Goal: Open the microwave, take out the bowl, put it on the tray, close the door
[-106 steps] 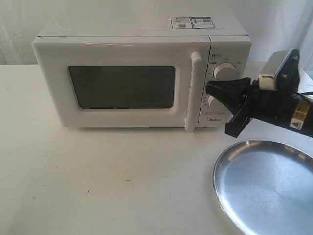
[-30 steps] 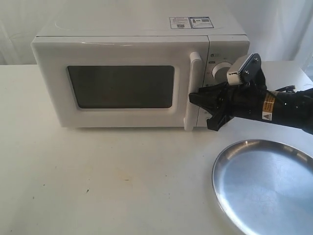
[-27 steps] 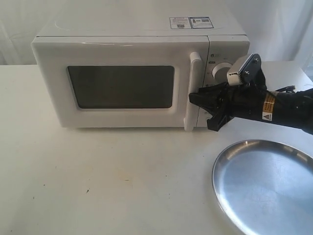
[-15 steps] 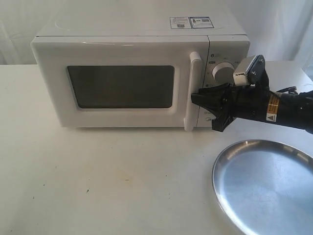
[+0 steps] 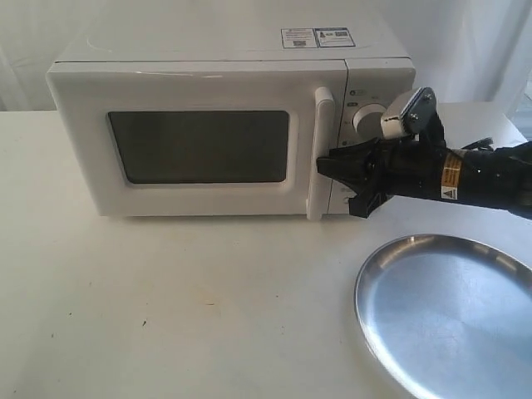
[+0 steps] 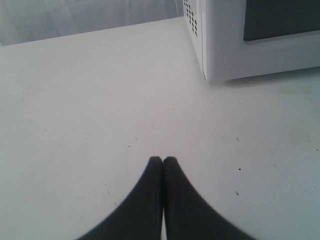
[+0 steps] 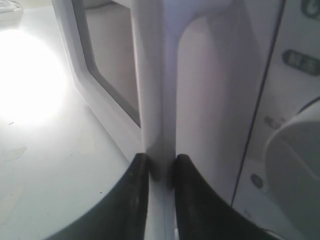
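One gripper (image 7: pixel 160 161) — tight around door handle (image 7: pixel 165 90)

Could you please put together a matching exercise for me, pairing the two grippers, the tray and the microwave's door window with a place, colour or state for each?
Column one:
1. right gripper
2. left gripper
3. tray
4. door window

Column two:
A. shiny silver
B. dark
C. shut, over the table
D. shut on the door handle

Pairs: 1-D; 2-C; 3-A; 4-B.
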`<action>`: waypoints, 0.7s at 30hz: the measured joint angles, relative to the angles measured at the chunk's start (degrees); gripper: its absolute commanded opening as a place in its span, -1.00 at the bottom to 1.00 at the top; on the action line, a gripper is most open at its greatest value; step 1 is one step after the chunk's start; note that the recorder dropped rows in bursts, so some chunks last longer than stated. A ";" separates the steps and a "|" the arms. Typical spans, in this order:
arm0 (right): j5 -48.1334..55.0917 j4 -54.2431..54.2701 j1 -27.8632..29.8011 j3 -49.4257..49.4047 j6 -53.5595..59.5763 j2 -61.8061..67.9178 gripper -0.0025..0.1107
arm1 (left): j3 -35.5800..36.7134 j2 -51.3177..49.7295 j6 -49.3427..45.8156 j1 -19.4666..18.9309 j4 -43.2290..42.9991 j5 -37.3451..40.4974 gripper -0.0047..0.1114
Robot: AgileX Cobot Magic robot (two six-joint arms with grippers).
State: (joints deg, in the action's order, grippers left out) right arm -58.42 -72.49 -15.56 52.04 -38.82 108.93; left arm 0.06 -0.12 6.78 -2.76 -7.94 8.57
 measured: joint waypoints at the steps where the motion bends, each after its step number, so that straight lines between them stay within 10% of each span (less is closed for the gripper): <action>1: 0.83 -0.13 -0.53 0.11 -0.09 -0.31 -0.96 | 0.00 0.00 0.00 0.00 0.00 0.00 -0.92; 21: 17.26 -5.62 -5.45 1.16 -1.90 -7.23 -0.96 | 0.00 0.00 0.00 0.00 0.00 0.00 -0.92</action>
State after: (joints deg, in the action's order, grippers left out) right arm -41.16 -78.11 -21.01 53.20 -40.72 101.69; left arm 0.06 -0.12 6.78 -2.76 -7.94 8.57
